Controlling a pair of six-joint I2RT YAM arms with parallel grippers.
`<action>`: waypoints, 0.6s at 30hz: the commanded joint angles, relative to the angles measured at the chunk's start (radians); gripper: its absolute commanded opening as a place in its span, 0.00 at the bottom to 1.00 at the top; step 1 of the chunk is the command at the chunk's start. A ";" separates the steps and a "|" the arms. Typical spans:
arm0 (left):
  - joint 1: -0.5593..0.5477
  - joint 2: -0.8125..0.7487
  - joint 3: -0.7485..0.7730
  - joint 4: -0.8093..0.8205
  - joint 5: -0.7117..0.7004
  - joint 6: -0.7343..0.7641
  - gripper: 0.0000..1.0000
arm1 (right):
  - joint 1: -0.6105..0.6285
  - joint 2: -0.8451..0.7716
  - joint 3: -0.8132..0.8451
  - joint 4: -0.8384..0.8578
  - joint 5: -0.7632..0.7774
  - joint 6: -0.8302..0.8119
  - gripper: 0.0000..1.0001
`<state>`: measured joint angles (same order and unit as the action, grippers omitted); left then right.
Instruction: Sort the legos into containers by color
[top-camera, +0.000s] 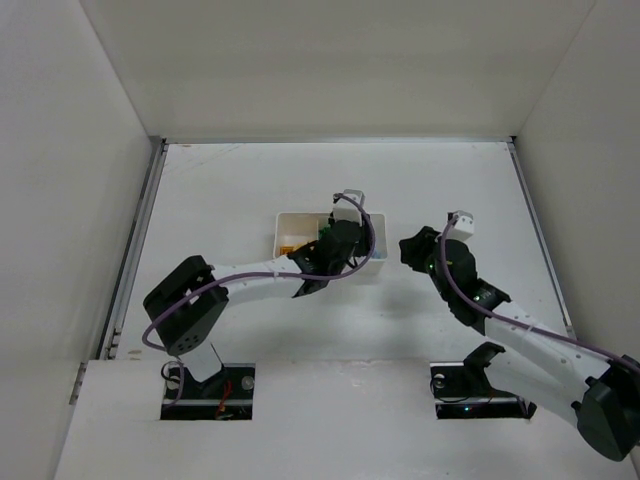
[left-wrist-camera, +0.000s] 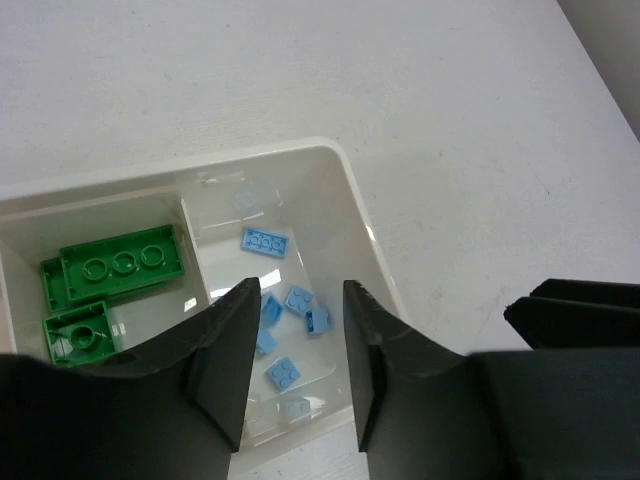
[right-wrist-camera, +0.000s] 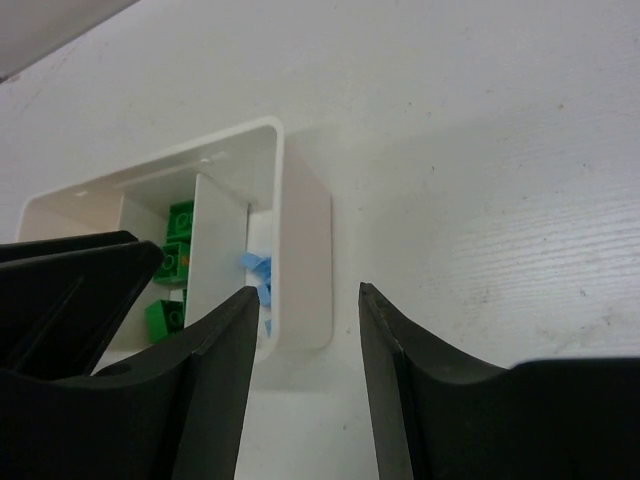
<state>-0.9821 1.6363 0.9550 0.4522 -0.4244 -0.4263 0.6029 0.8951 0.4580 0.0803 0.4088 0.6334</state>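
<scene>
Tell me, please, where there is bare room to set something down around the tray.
Bare table lies beyond the tray, up to the back wall, and left of it toward the side rail. Crowded: over the tray, under the left claw, and just right of it, beside the right claw.

I see a white bench (top-camera: 230, 190), matte and faintly scuffed, boxed in by plain white walls (top-camera: 330, 70) at its left, far and right edges. A metal rail (top-camera: 133, 250) runs along the left edge.
</scene>
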 joint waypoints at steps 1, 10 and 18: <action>0.009 -0.006 0.063 0.026 0.021 0.018 0.41 | -0.005 -0.016 -0.008 0.093 -0.010 0.017 0.51; 0.039 -0.151 -0.031 -0.006 -0.033 0.020 1.00 | -0.001 -0.045 -0.050 0.147 -0.007 0.019 0.50; 0.154 -0.508 -0.277 -0.111 -0.149 -0.031 1.00 | -0.005 -0.062 -0.096 0.200 0.022 0.041 0.47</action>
<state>-0.8696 1.2510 0.7406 0.3824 -0.4992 -0.4305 0.6025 0.8524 0.3759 0.1959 0.4107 0.6559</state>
